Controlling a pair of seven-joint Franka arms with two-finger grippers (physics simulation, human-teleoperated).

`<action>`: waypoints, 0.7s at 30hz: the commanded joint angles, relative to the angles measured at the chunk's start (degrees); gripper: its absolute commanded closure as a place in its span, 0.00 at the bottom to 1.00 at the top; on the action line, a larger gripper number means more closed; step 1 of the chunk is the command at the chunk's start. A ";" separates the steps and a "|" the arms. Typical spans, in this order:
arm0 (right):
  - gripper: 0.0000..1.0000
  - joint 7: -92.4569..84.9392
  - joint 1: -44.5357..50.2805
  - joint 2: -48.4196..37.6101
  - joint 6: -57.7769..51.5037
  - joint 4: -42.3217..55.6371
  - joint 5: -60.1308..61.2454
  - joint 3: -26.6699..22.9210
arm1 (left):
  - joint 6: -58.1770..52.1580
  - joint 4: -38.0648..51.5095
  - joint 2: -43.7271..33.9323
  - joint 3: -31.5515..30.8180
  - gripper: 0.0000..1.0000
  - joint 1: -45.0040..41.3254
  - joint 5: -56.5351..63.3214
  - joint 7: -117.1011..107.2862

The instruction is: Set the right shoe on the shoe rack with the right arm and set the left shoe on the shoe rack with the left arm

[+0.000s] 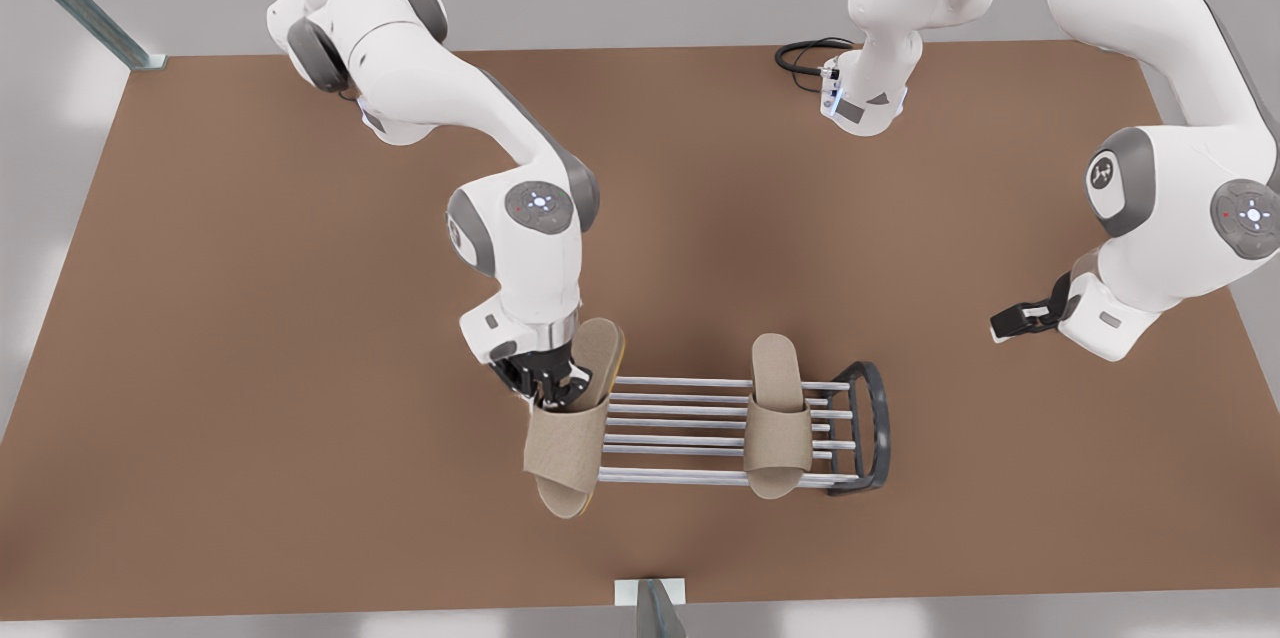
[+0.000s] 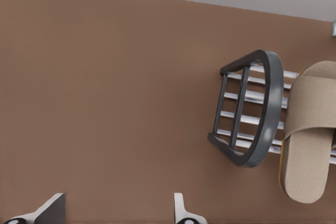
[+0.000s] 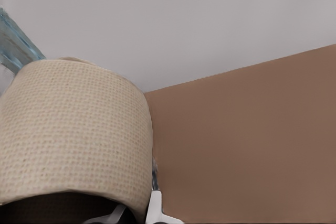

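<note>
The brown table [image 1: 250, 338] carries little besides the shoe rack [image 1: 700, 438], which sits toward the near edge, its silver rods running across the front view. Its dark arched end frame stands at the front view's right, just beside the beige slipper [image 1: 778, 416] that lies across the rods at that end, flat, toe strap toward the camera. A black cable [image 1: 805, 55] loops on the table far back by the base of one arm, well apart from everything.

Over at the rack's other end, the second slipper [image 1: 572, 426] is tilted, its heel lifted and its toe hanging past the rods. The right gripper [image 1: 545, 388] is down in the opening of that strap, fingers clamped on the slipper; from the right wrist view the woven strap [image 3: 73, 135] bulges right against the camera. That arm bends steeply down from its elbow.

The left gripper [image 1: 1015, 320] hangs off to the front view's right, well clear of the rack, fingers spread apart with nothing between them, one fingertip [image 2: 181, 211] over bare table
</note>
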 commanded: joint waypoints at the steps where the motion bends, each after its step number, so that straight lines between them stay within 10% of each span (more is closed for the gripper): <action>1: 0.79 25.02 0.57 0.52 5.24 0.04 -0.23 0.24 | 0.05 0.03 -0.06 -0.01 0.00 -0.09 0.11 4.33; 21: 0.79 25.90 4.70 8.69 13.59 -0.75 -0.41 -0.11 | 0.22 0.03 0.11 -0.10 0.00 -0.35 0.28 3.98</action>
